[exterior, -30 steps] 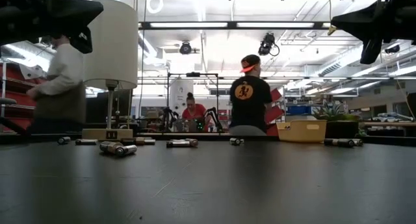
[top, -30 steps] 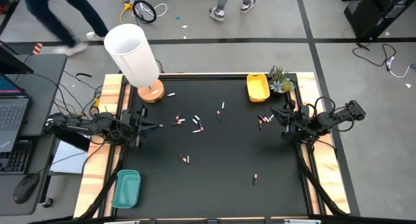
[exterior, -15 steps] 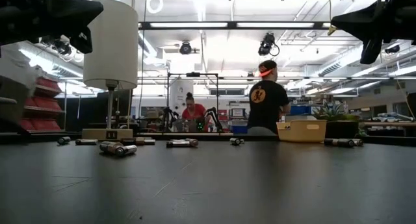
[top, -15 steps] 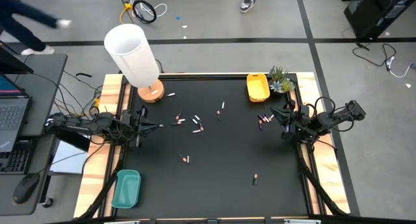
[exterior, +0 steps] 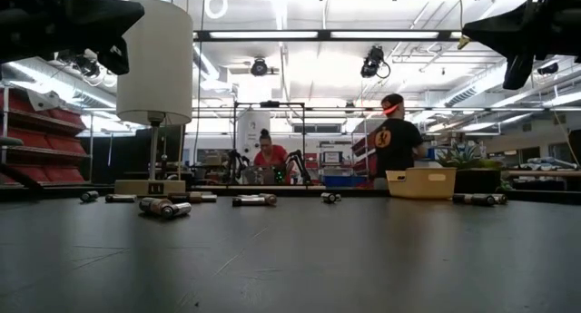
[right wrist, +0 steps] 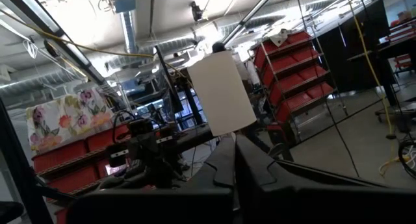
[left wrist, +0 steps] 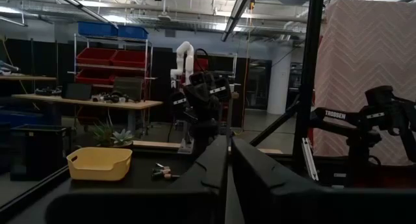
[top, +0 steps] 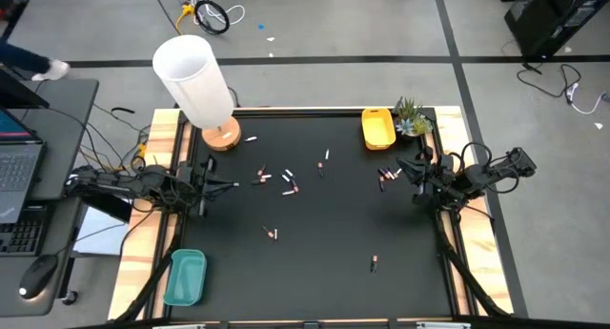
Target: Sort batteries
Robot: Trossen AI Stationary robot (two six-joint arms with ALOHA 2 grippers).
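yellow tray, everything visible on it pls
The yellow tray is a small open rectangular bin with rounded corners and a raised rim, plastic by the look, and appears empty. It sits flat at the black table's far edge, right of centre, touching or nearly touching a small potted plant. A few batteries lie just in front of it.

Two arms, about seventeen batteries [top: 289,183], one yellow tray [top: 377,128], one teal tray [top: 185,277], one lamp [top: 197,84], one potted plant [top: 411,117].
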